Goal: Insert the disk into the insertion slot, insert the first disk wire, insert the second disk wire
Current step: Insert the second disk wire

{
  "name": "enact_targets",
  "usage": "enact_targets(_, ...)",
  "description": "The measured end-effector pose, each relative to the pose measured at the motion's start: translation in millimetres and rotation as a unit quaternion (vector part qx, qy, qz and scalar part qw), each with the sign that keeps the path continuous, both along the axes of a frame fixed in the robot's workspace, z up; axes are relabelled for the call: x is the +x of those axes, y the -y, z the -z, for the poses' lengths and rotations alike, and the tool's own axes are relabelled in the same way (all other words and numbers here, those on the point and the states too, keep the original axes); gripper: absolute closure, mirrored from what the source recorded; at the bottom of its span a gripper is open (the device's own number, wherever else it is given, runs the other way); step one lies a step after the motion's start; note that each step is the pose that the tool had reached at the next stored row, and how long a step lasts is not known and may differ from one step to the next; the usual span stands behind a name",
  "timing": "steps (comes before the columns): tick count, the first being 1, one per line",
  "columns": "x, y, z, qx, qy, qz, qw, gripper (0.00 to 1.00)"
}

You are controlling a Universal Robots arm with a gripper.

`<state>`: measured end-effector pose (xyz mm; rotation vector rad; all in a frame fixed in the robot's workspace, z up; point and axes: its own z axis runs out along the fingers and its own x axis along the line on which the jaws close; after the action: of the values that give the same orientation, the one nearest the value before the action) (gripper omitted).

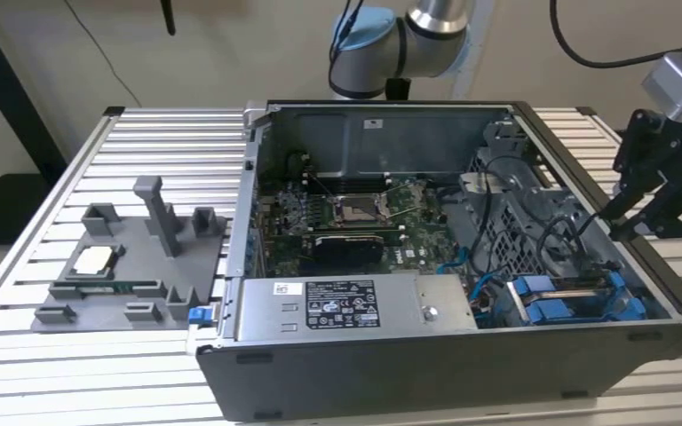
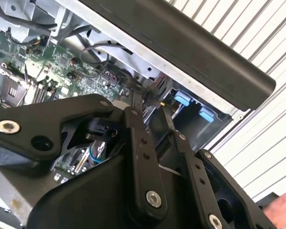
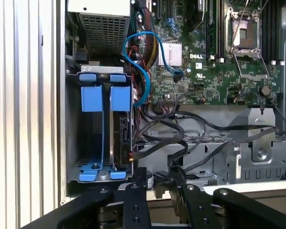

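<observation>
Tower computer case (image 1: 436, 382): lying open on its side on the slatted metal table (image 1: 33, 373), motherboard (image 1: 353, 213) exposed.

Disk (image 3: 120, 136): seated on edge in the drive cage (image 3: 72, 143), in the slot nearer the motherboard. Its blue carrier tabs show at both ends. A second blue carrier (image 3: 91, 98) stands just beside it. The cage is at the case's front corner, on the exterior view's right, beside the power supply box (image 1: 341, 306).

Cables: a blue data cable (image 3: 133, 62) loops from the cage toward the motherboard; black wires (image 3: 200, 126) trail across the metal bracket next to the cage.

Claw (image 1: 620, 222): black, poised over the case's wall on the exterior view's right, near the black wires. In both wrist views its tips (image 3: 159, 191) (image 2: 150, 119) sit close to the cage. I cannot tell whether it grips anything.

Grey fixture tray (image 1: 128, 266): on the table, well apart from the claw.
</observation>
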<state>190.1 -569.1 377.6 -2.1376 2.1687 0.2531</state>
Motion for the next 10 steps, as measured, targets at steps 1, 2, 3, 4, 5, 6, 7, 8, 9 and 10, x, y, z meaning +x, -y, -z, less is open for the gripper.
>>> enact_targets(1,0.7,0.0,0.5,0.0003,0.0003,0.0,1.0,0.67)
enact_targets(2,1.2,0.1,1.1,0.0009,0.0009,0.0,1.0,0.67)
enact_targets(3,1.6,0.2,1.4,0.002,0.0019,0.0,1.0,0.67)
enact_targets(4,2.5,0.3,1.9,0.0035,0.0027,0.0,1.0,0.67)
enact_targets(5,3.4,0.3,2.5,0.0045,0.0031,0.0,1.0,0.67)
enact_targets(6,8.4,1.1,3.8,0.008,0.0044,0.0,1.0,0.67)
enact_targets(7,11.0,1.7,3.9,0.0092,0.0044,0.0,0.9999,0.67)
enact_targets(8,13.2,2.5,3.9,0.0099,0.0044,0.0,0.9999,0.67)
enact_targets(9,14.8,3.4,3.9,0.0109,0.0043,0.0,0.9999,0.67)
enact_targets(10,15.0,3.9,3.9,0.0127,0.0044,0.0,0.9999,0.67)
